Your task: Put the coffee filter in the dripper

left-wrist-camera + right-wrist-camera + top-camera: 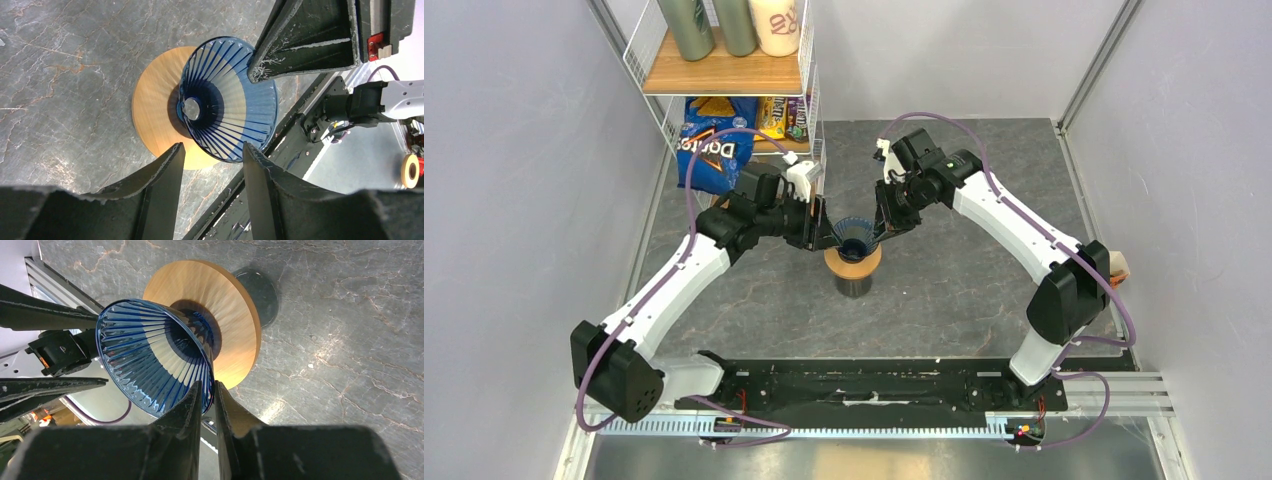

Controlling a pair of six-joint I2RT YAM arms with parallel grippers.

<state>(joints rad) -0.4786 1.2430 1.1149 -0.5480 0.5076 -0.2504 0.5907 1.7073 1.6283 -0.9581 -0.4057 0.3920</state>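
Note:
The coffee filter, a dark blue ribbed see-through cone, sits upright on a tan wooden ring (852, 262) over a dark cup (854, 285). My right gripper (882, 225) is shut on the filter's right rim; in the right wrist view (207, 387) its jaws pinch the cone wall (145, 355). My left gripper (821, 228) is open at the filter's left side; in the left wrist view (211, 150) its tips stand either side of the near rim (230, 100), not gripping.
A wire shelf (724, 75) at the back left holds bottles, a blue Doritos bag (714, 150) and candy packs. A black rail (874, 385) runs along the table's near edge. Grey walls close in both sides.

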